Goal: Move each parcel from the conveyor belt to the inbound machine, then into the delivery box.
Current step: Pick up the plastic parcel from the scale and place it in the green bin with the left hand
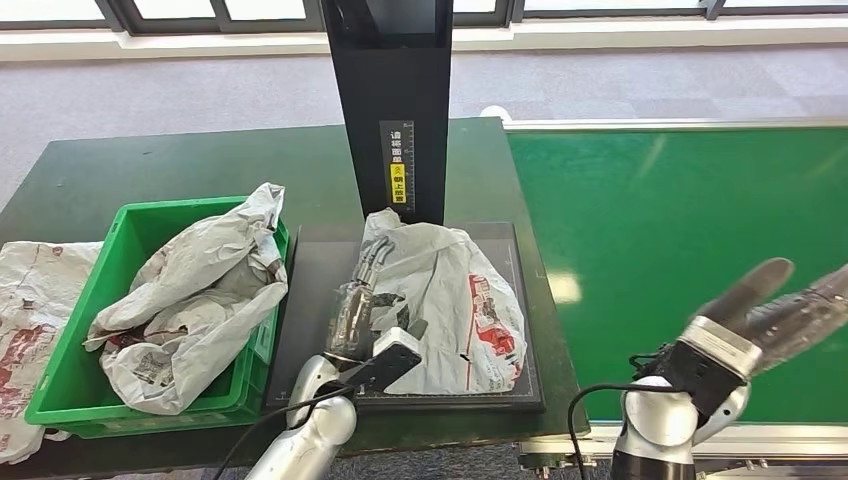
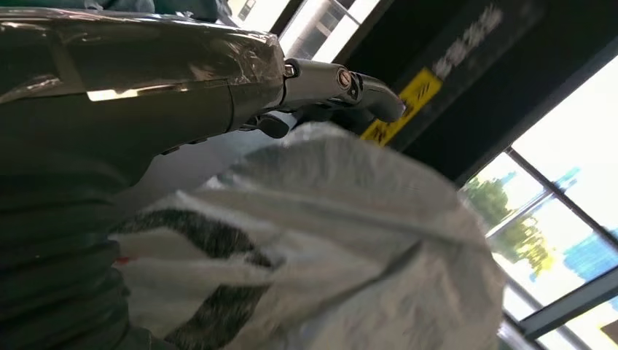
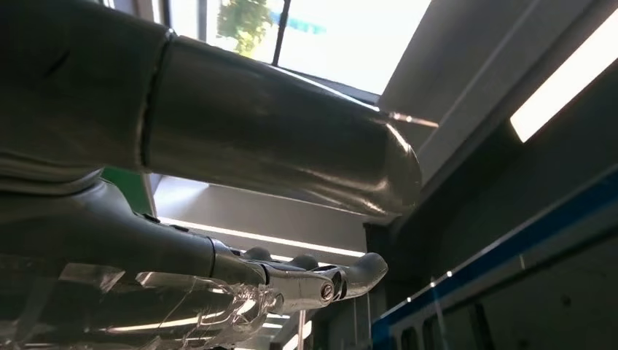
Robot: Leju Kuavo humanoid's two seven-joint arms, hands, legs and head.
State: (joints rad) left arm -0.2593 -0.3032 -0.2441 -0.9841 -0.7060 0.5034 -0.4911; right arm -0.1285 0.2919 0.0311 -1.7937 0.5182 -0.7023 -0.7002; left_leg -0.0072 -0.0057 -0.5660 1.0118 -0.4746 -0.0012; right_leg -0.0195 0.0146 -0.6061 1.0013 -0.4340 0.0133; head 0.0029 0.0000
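Parcel, a crumpled grey-white poly bag w/ red print, lies on the dark platform of the inbound machine, right below the machine's black upright column w/ the yellow label. My left hand reaches in from below and lies on the parcel's left side, fingers stretched out flat along the bag toward the column; from the left wrist view the fingers lie over the top of the bag, but I can't tell if they actually pinch any of the plastic. My right hand hangs over the green conveyor belt, well apart from the parcel, fingers spread and nothing in them; right wrist view shows its fingers extended w/ a clear film wrap on them. To the left of the machine, the green delivery box sits on the dark green table and has another crumpled grey parcel inside, spilling a bit over the rim. A further flat bag w/ red print lies on the table just left of the box.
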